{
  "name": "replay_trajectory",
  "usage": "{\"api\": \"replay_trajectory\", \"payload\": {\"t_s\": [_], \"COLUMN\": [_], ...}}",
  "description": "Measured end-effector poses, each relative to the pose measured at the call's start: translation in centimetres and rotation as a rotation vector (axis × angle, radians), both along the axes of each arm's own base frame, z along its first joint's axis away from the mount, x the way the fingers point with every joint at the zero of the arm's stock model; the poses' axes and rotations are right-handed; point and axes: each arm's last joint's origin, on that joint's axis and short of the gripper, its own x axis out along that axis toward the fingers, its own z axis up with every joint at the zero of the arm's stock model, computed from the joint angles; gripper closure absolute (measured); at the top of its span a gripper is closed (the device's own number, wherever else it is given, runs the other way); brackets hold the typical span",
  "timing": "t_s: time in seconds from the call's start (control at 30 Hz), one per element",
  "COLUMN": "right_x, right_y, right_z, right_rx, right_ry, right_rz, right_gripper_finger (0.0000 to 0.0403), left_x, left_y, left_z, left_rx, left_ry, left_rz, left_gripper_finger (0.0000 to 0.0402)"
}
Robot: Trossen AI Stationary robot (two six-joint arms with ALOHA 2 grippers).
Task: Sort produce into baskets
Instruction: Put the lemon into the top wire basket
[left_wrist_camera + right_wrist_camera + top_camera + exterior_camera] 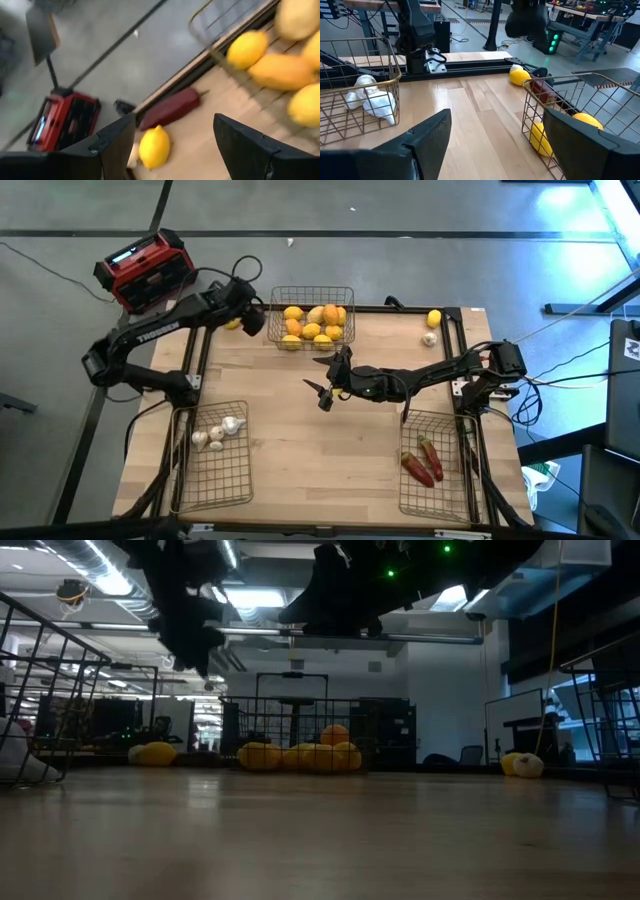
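Observation:
A wire basket [314, 292] at the table's far middle holds several yellow and orange fruits [312, 323]. My left gripper [254, 320] hangs open beside that basket's left side, above a loose lemon [154, 146] and a dark red chili [170, 107] that lie on the table's far left corner. My right gripper [325, 388] stands open over the table's middle, with nothing between its fingers. The near-left basket [212, 480] holds garlic bulbs [220, 430]. The near-right basket [440, 490] holds two chilis [424, 462]. A lemon [434, 318] and a garlic bulb [430, 338] lie loose at the far right.
A red-and-black box [145, 270] sits on the floor beyond the table's far left corner. Dark rails [470, 370] run along the table's edges. Bare wood lies between the three baskets, under and in front of my right gripper.

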Motion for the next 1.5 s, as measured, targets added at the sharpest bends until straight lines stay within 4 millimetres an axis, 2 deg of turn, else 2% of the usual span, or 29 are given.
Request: {"api": "replay_trajectory", "payload": {"t_s": [0.23,0.6,0.77,1.07,1.5], "right_x": [0.0,0.0,0.0,-0.1,-0.1], "right_y": [0.0,0.0,0.0,0.0,0.0], "right_z": [0.0,-0.1,-0.2,-0.3,-0.6], "right_rx": [0.0,-0.001,-0.002,-0.003,-0.006], "right_ry": [0.003,0.007,0.019,0.033,0.061], "right_rz": [0.0,0.0,0.0,0.001,0.001], "right_gripper_finger": [0.0093,0.0093,0.0093,0.0093,0.0093], "left_x": [-0.9,-1.4,-1.5,-1.6,-2.7], "left_y": [1.9,4.4,5.3,7.0,8.0], "left_z": [-2.9,-6.4,-7.6,-9.1,-9.4], "left_rx": [-0.152,-0.357,-0.389,-0.379,-0.38], "left_ry": [0.158,0.213,0.247,0.257,0.257], "left_rz": [0.094,0.118,0.136,0.158,0.193], "left_gripper_finger": [0.0137,0.0137,0.0137,0.0137,0.0137]}}
